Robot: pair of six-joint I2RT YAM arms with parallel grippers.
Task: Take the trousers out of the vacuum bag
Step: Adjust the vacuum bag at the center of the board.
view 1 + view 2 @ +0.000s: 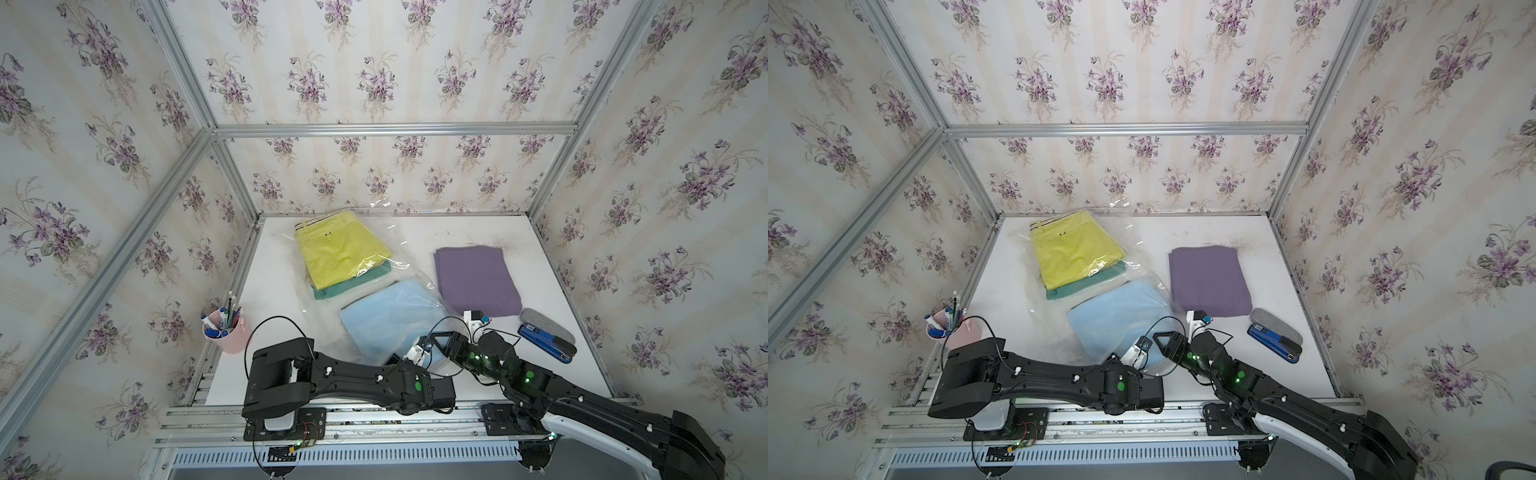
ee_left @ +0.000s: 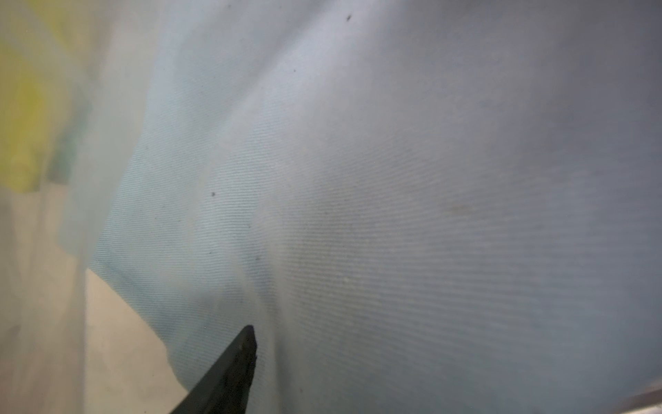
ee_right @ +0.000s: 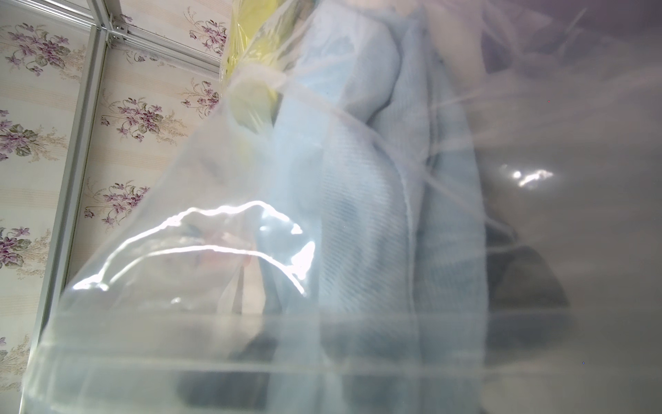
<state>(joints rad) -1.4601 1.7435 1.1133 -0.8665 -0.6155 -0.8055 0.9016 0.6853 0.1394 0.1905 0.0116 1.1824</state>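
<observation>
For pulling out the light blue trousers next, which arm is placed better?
Probably the left arm. Its wrist view is filled with the light blue trousers, with a fingertip near their edge. The right gripper sees them only through the film of the vacuum bag, so it may suit holding the bag.

Twin overhead views, close wrist views

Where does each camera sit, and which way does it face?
Top views: high above the near edge, looking down at the table; left arm, right arm show.
Left wrist: pressed close to the blue trousers; one jaw tip shows.
Right wrist: low at the bag, facing the far wall; own body unclear.
Shared: blue trousers.
</observation>
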